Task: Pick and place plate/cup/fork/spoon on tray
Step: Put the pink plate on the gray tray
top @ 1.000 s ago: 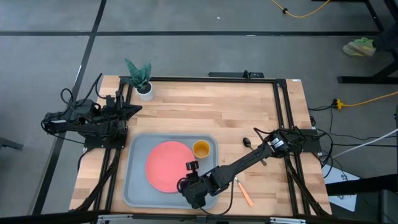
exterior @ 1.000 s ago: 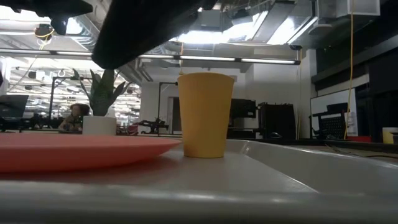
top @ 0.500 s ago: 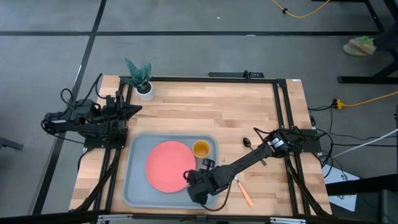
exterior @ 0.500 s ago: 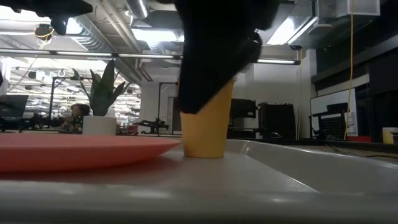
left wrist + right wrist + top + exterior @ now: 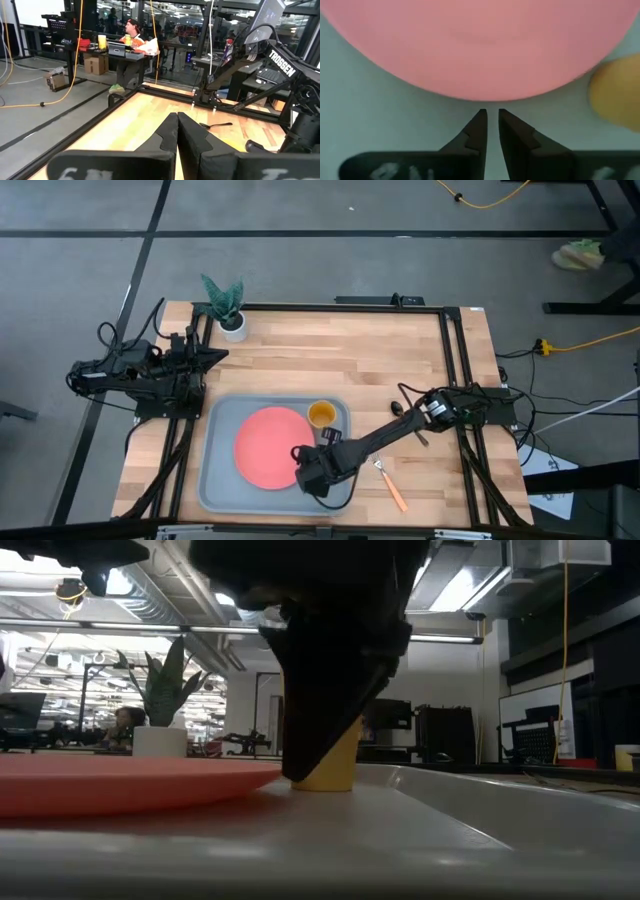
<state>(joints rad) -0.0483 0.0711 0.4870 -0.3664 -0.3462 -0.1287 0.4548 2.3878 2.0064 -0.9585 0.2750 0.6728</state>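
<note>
The pink-red plate (image 5: pixel 268 447) lies flat on the grey tray (image 5: pixel 222 480). The yellow-orange cup (image 5: pixel 321 415) stands upright on the tray's far right corner. The fork (image 5: pixel 392 488), with its orange handle, lies on the table right of the tray. The dark spoon (image 5: pixel 397 408) lies on the table farther back, partly under my right arm. My right gripper (image 5: pixel 490 112) hovers low over the tray at the plate's near-right edge. It is nearly shut, with a narrow gap, and holds nothing. My left gripper (image 5: pixel 176 120) is shut and empty at the table's left edge (image 5: pixel 215 356).
A white pot with a green plant (image 5: pixel 228 308) stands at the table's far left corner. Bare wood lies beyond the tray and to its right. People and desks show in the room behind the table.
My right gripper has come down over the tray beside the plate's edge and now stands in front of the cup in the low view. The plate has stayed where it was, and the cup has shifted slightly toward the tray's far edge.
</note>
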